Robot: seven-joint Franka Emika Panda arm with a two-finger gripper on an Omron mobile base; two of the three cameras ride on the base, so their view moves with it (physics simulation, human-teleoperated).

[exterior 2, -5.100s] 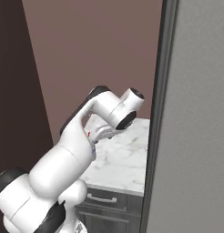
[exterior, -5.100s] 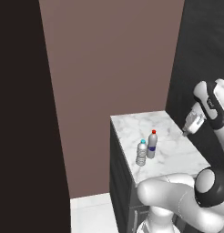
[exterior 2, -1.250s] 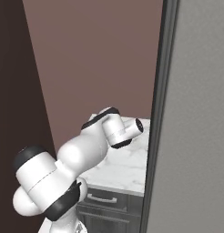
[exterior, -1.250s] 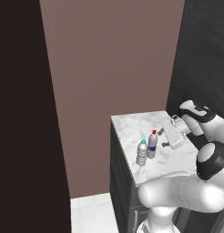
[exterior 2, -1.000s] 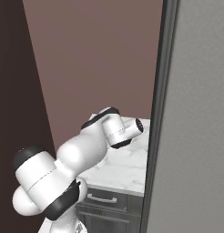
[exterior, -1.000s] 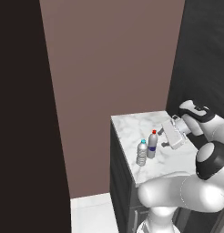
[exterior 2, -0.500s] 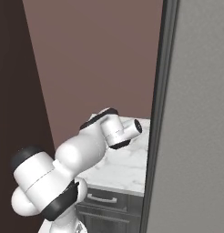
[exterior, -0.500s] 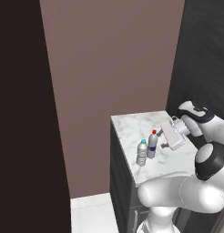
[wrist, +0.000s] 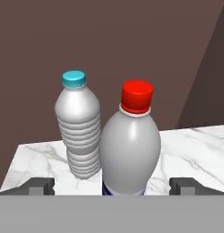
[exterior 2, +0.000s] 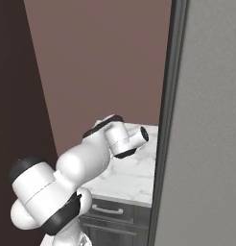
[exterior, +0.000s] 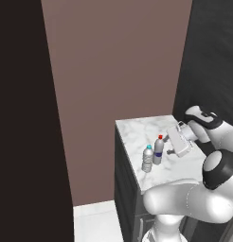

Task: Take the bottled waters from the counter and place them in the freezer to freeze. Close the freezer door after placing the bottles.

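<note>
**Q:** On the counter (exterior: 137, 130), what stands there?

**Me:** Two bottles, upright and side by side near the counter's front left corner. The red-cap bottle (wrist: 130, 143) is clear plastic with a smooth rounded shoulder. The blue-cap bottle (wrist: 78, 127) is ribbed and slightly shorter. From my hand camera the red-cap one is nearer and partly covers the other. I cannot tell whether they touch.

**Q:** What is inside them?

**Me:** Both look clear and grey-white. I cannot make out a liquid level in either.

**Q:** Any labels or writing?

**Me:** The red-cap bottle wears a dark blue band around its lower body. It is too small to read. I see no label on the ribbed bottle.

**Q:** And your gripper?

**Me:** My gripper (wrist: 112, 185) is spread wide and holds nothing. Its two dark fingertips (wrist: 38, 185) sit on either side of the red-cap bottle, short of it. From the left base camera, my hand hovers just right of the bottles, above the marble.

**Q:** The freezer?

**Me:** Its grey steel door (exterior 2: 201, 144) rises at the right of the right base camera.
</note>
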